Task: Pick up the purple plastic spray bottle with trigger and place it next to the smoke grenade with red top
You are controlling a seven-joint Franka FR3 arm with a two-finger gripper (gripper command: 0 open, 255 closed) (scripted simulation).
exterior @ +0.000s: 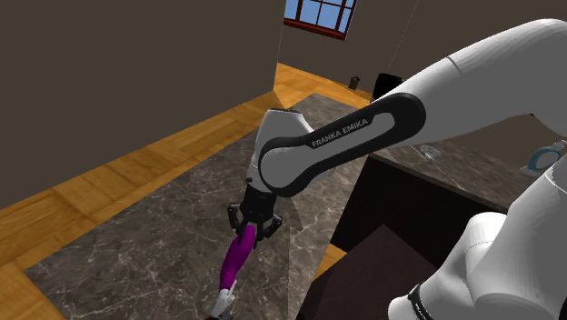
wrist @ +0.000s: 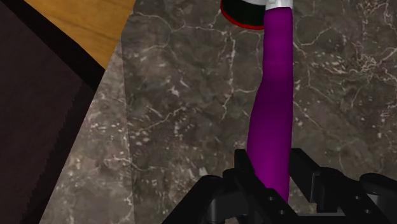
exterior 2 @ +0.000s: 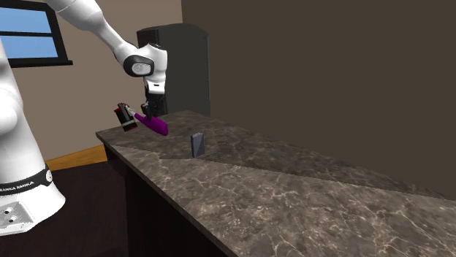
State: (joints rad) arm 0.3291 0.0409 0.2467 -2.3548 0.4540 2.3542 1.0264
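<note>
Gripper [wrist: 272, 167] first: in the wrist view I read its two black fingers [wrist: 244, 167] as pinched on the purple spray bottle [wrist: 277, 102], one on each side of the narrow body. The bottle runs straight out ahead of the fingertips, with a white collar at its far end. Just past that end, slightly off to one side, sits the smoke grenade [wrist: 243, 11], a dark round body with a red rim. The two are very close, but I cannot tell whether they touch. Under the hand lies the dark veined stone counter [wrist: 178, 114]. In the shoulder view the bottle hangs at a slant below the hand, white trigger head lowest, and I cannot tell whether that head rests on the stone. In the second exterior view a small dark grey slab [exterior 2: 197, 144] stands upright on the counter, well apart from the gripper, and a tall dark cabinet [exterior 2: 181, 66] rises beyond the hand.
</note>
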